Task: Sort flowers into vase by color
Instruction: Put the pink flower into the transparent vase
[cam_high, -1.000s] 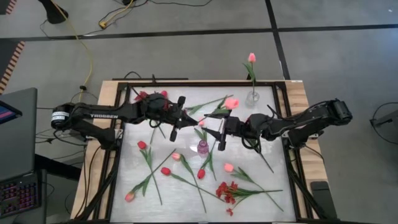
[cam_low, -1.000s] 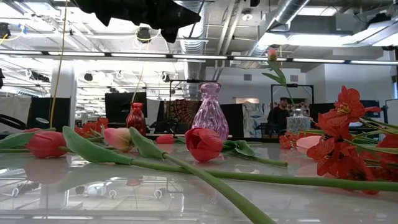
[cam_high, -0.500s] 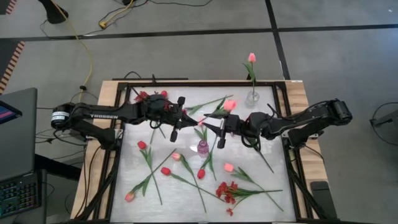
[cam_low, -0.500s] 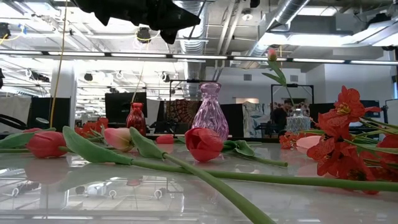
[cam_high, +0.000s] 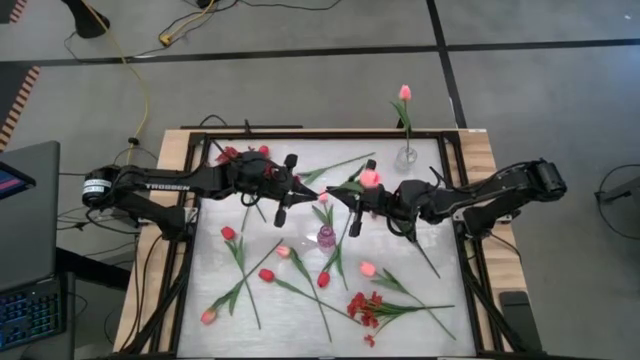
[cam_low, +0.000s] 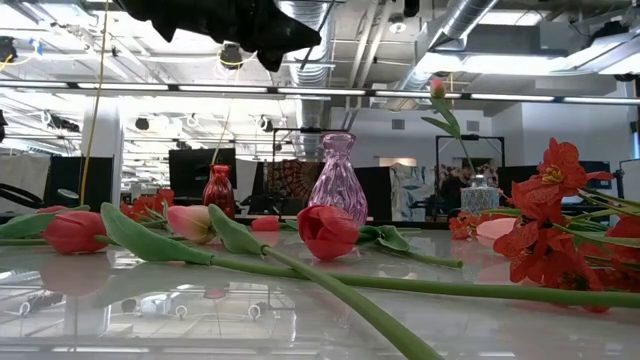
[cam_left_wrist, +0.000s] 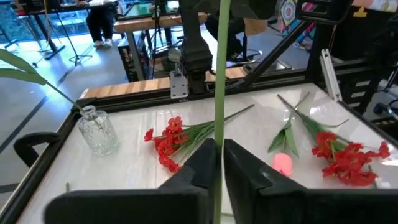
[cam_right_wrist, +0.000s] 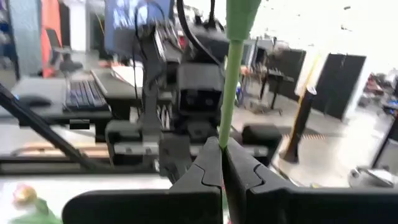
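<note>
The counter (cam_high: 210, 290) is strewn with flowers: red tulips (cam_high: 266, 274), pink tulips (cam_high: 368, 268) and a red bunch (cam_high: 363, 309) near its front edge. The left arm (cam_high: 170, 185) reaches in from the left, the right arm (cam_high: 480, 195) from the right, and they meet over the middle. The left jaws (cam_high: 283, 190) are starting to open around a green stem (cam_left_wrist: 219, 93). The right jaws (cam_high: 358, 198) are pinched shut on a stem (cam_right_wrist: 231, 87), a pink tulip head (cam_high: 370, 178) just beside them. A purple vase (cam_high: 326, 237) stands below them, a red vase (cam_low: 218, 190) at the back left, and a clear vase (cam_high: 406, 156) at the back holds one pink tulip (cam_high: 404, 93).
</note>
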